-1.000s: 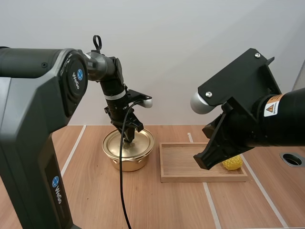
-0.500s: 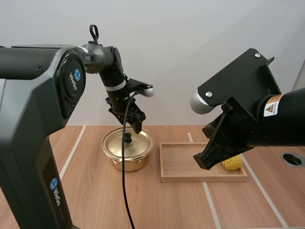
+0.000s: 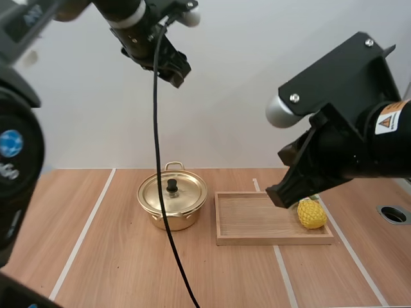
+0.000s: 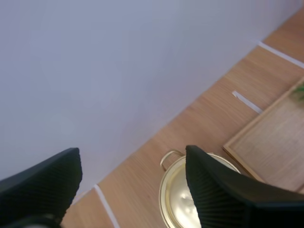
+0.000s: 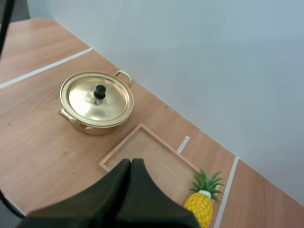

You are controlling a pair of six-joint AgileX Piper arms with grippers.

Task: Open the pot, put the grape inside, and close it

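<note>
Wooden table point(image 3: 115, 263) with pot point(image 3: 172, 204) and tray point(image 3: 253, 219)

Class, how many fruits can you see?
1: a yellow toy pineapple at the right end of the shallow wooden tray; the lidded round gold pot could hide more.

One golden pot point(image 3: 168, 212) is standing on one table point(image 3: 115, 269), wearing one lid point(image 5: 83, 99) topped with one black knob point(image 5: 99, 90) and showing two loop handles point(image 5: 123, 75). One wooden tray point(image 3: 250, 218) is lying beside it, and one yellow toy pineapple point(image 3: 311, 213) is sitting in that tray. Three white tape lines point(image 3: 83, 224) are running across the tabletop, and one round hole point(image 3: 393, 214) is showing near its edge. Two grippers are hanging above, the left gripper point(image 3: 178, 76) and the right gripper point(image 5: 131, 164), each carrying two black fingers point(image 4: 213, 190), four in all.
</note>
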